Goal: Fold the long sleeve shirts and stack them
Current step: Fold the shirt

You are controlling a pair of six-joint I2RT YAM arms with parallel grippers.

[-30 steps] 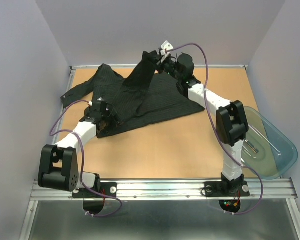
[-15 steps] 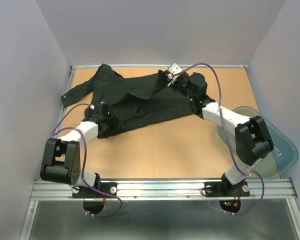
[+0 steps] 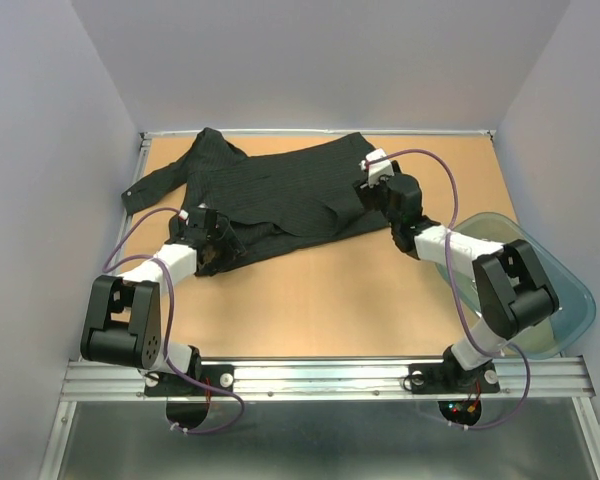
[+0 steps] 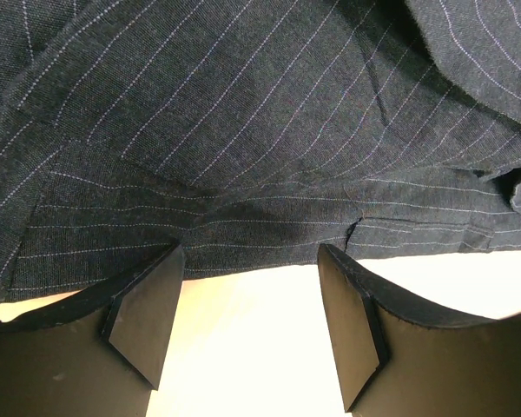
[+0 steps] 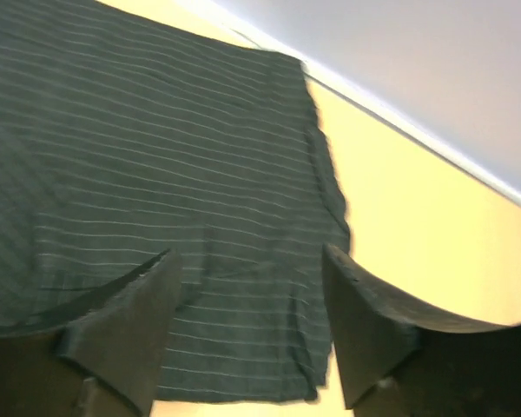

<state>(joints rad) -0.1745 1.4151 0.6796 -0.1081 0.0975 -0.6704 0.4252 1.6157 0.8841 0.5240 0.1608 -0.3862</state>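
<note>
Black striped cloth: the shirt [image 3: 270,195] lies spread out on the far half of the wooden table [image 3: 330,300]. One long sleeve [image 3: 155,185] sticks out to the far left.

The left gripper [image 3: 218,240] sits at the near edge of the shirt, fingers [image 4: 148,308] apart and holding nothing. The right gripper [image 3: 358,190] is over the right edge, its fingers [image 5: 126,321] apart and empty too.

I think this is the laying-flat step, and no neat fold is made yet. Next, a gripper should pinch a side or the sleeve and bring it over the middle.

I count one shirt, two grippers and one clear tub [image 3: 565,290].
</note>
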